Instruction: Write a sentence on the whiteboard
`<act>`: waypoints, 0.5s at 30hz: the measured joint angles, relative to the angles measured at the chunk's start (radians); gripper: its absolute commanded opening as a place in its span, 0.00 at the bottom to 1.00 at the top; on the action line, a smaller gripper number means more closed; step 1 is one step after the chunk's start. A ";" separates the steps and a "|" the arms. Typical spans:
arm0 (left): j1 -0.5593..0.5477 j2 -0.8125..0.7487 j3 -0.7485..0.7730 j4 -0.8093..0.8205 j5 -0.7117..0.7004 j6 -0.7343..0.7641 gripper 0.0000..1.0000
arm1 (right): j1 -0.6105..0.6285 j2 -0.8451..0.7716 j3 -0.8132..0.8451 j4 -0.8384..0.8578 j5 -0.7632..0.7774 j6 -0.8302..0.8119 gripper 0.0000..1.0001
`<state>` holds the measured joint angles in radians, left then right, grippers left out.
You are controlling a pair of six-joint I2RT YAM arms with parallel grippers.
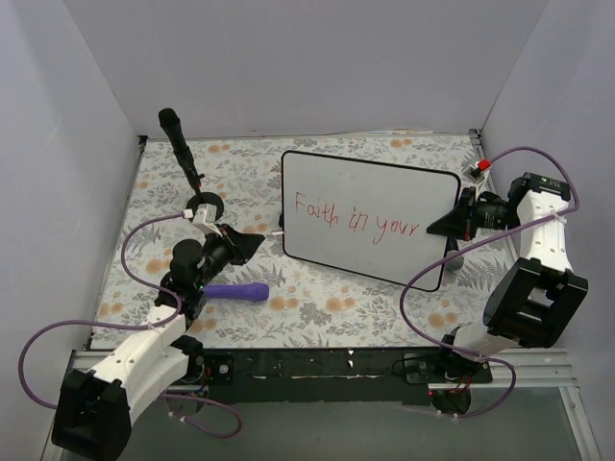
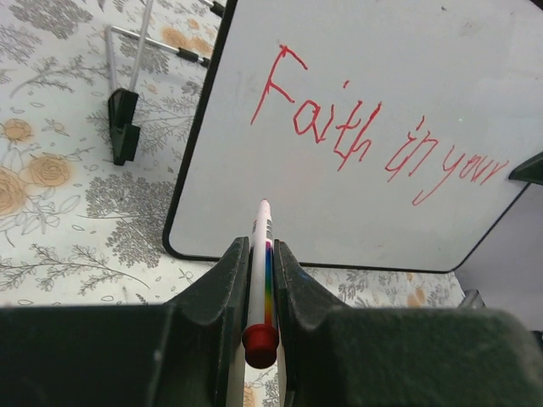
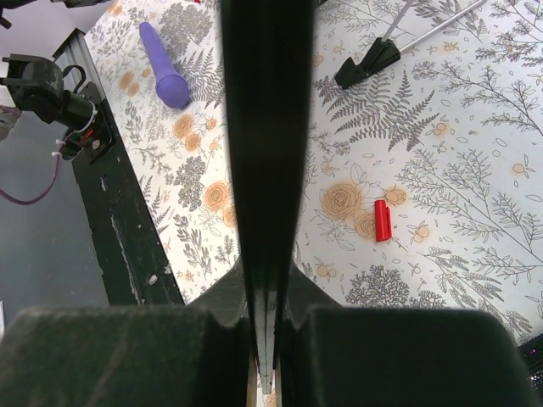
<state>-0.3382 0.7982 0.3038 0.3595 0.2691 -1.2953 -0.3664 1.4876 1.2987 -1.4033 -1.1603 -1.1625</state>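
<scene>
The large glossy white rectangular whiteboard (image 1: 384,182) (image 2: 424,68) with its thin black rounded frame is held tilted above the flower-patterned tablecloth (image 1: 317,303), its face visible to the overhead camera. Across the board's middle runs the sentence (image 1: 356,219) (image 2: 373,140), red handwritten lettering in a single line that reads "Faith in your". At the board's left edge the left gripper (image 1: 259,240) (image 2: 260,250) is clamped narrowly on a slim white marker pen (image 2: 262,229) with a rainbow stripe and a red butt end. The pen's tip points at the board's lower left area, and whether it touches the surface cannot be told. At the board's right edge the right gripper (image 1: 437,226) (image 3: 263,288) pinches the black frame, which the right wrist view shows edge-on between the closed fingers. Off the board's lower left corner lies a purple cylindrical object (image 1: 235,292) (image 3: 163,64). A small red cap (image 3: 383,220) lies on the cloth on the board's far side.
</scene>
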 measured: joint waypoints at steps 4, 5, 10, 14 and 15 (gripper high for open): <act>0.020 0.068 0.006 0.060 0.071 -0.018 0.00 | 0.003 0.008 0.002 0.006 -0.003 0.000 0.01; 0.022 0.084 0.006 0.082 0.088 -0.023 0.00 | 0.007 0.011 0.002 0.008 -0.005 0.000 0.01; 0.027 0.124 0.006 0.152 0.138 -0.047 0.00 | 0.020 0.014 0.003 0.018 -0.011 0.002 0.01; 0.029 0.087 -0.001 0.171 0.145 -0.048 0.00 | 0.024 0.014 0.003 0.024 -0.014 0.002 0.01; 0.029 0.070 -0.008 0.173 0.145 -0.048 0.00 | 0.024 0.014 0.003 0.025 -0.014 0.002 0.01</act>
<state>-0.3096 0.8680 0.2962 0.5323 0.4137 -1.3430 -0.3424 1.5013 1.3014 -1.3781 -1.1744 -1.1606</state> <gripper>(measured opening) 0.109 0.098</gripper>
